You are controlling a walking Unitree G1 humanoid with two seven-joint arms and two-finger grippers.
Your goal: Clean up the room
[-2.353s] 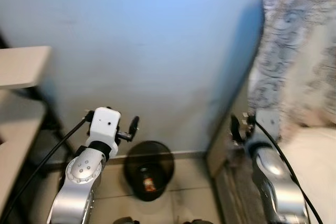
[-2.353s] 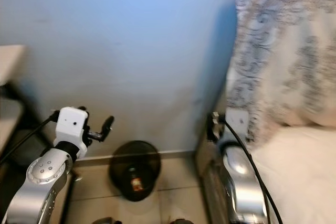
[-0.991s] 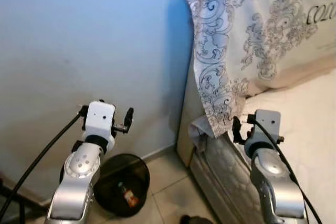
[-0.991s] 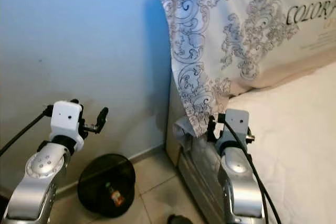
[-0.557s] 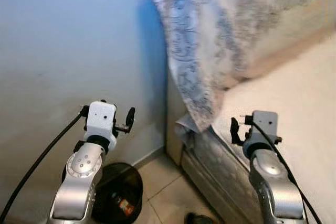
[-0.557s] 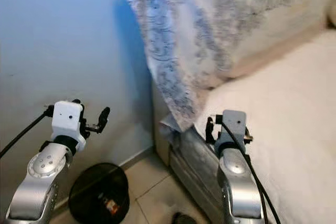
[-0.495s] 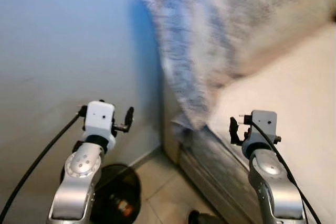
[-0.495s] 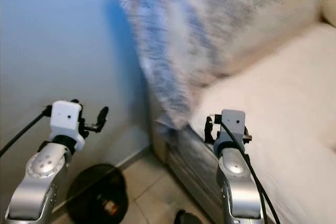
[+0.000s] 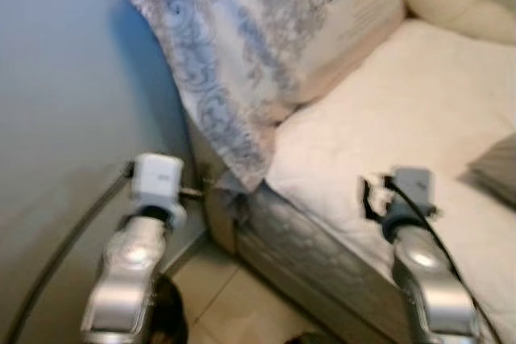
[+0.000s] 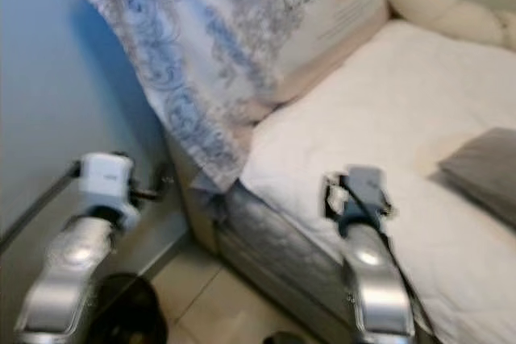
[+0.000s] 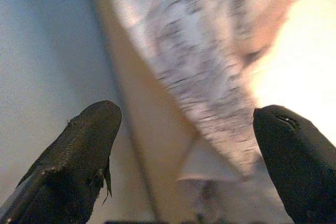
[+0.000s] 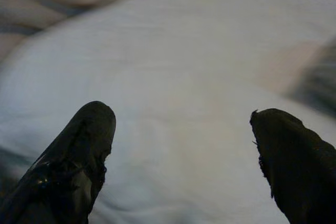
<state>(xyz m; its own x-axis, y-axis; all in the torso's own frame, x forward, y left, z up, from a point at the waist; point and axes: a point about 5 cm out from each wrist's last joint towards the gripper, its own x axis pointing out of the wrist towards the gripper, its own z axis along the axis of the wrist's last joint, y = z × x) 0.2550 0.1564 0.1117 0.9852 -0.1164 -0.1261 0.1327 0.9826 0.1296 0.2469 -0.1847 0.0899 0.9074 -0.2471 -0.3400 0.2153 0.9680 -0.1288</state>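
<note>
1. Landmark is the bed. White mattress top; a big patterned pillow stands at its head end against the blue wall, and a cream bolster lies along its far edge.
2. The thing that looks like it needs tidying is a small grey pillow lying on the bed, out at its right edge. That's my guess at the target, "clean up the room" doesn't name anything.
3. Left gripper is off the bed's head corner, pointing at the pillow's hanging corner. Wrist view shows both fingers spread wide with nothing between them.
4. Right gripper is over the bed, above bare white sheet. Fingers wide apart too, empty.
5. A dark bin sits on the floor by the bed's head corner, down by the left arm.
6. Everything's motion-blurred, so I'd say the step in hand is just getting squared up to the bed. To do it well: finish turning until the grey pillow is centred, settle before reaching, and keep the right fingers open until they're properly around an edge. Watch the left arm near the wall.
</note>
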